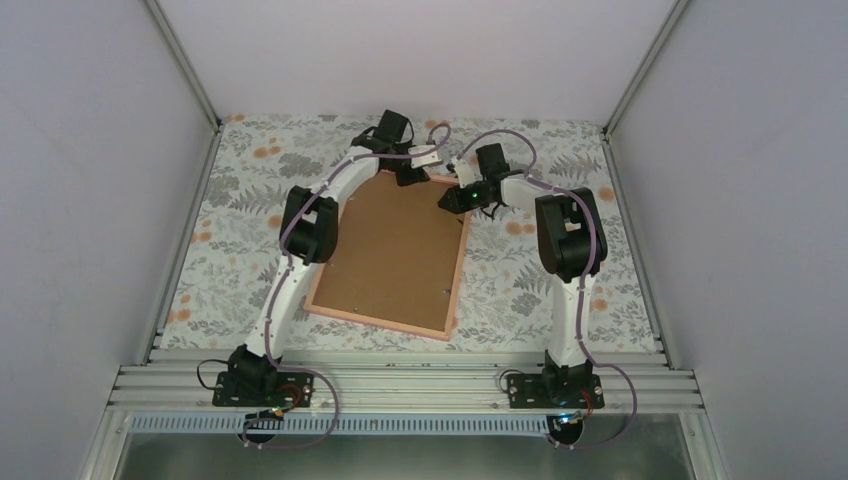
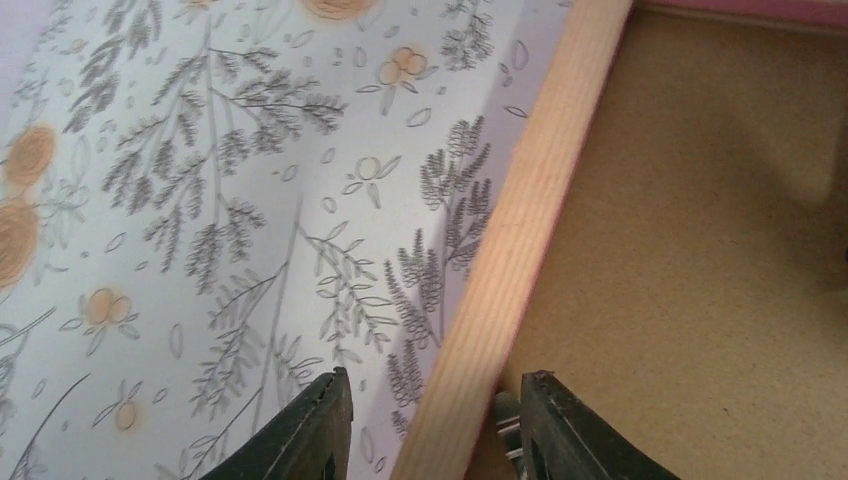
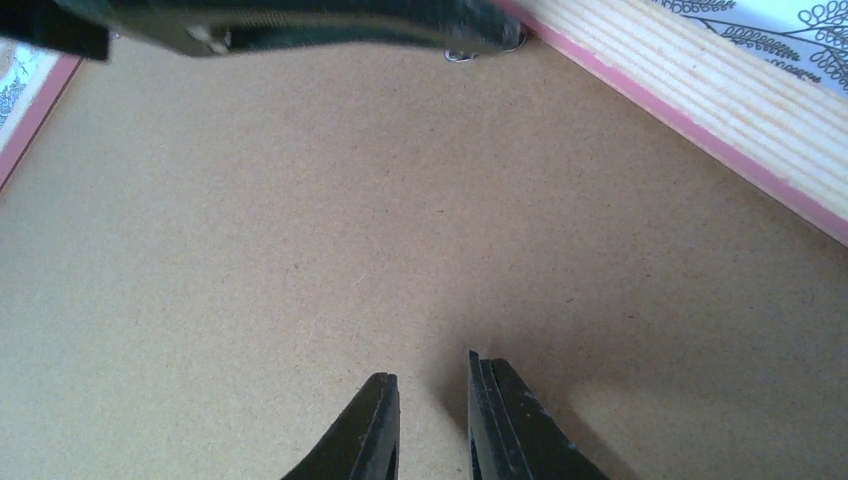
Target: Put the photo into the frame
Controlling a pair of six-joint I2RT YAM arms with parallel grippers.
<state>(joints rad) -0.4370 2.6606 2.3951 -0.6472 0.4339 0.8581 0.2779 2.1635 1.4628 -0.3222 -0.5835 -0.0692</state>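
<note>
Pale wood of the frame (image 2: pixel 520 230) runs lengthwise between the left fingers (image 2: pixel 322 430), half-open astride it, grip unclear. The right fingers (image 3: pixel 375 430), barely parted and empty, hover over the backing board (image 3: pixel 300 250). The photo is hidden.

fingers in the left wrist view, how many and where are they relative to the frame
2. One finger is over the floral tablecloth, outside the frame's wooden rail; the other is over the brown backing board, inside it. None looks hidden.
</note>
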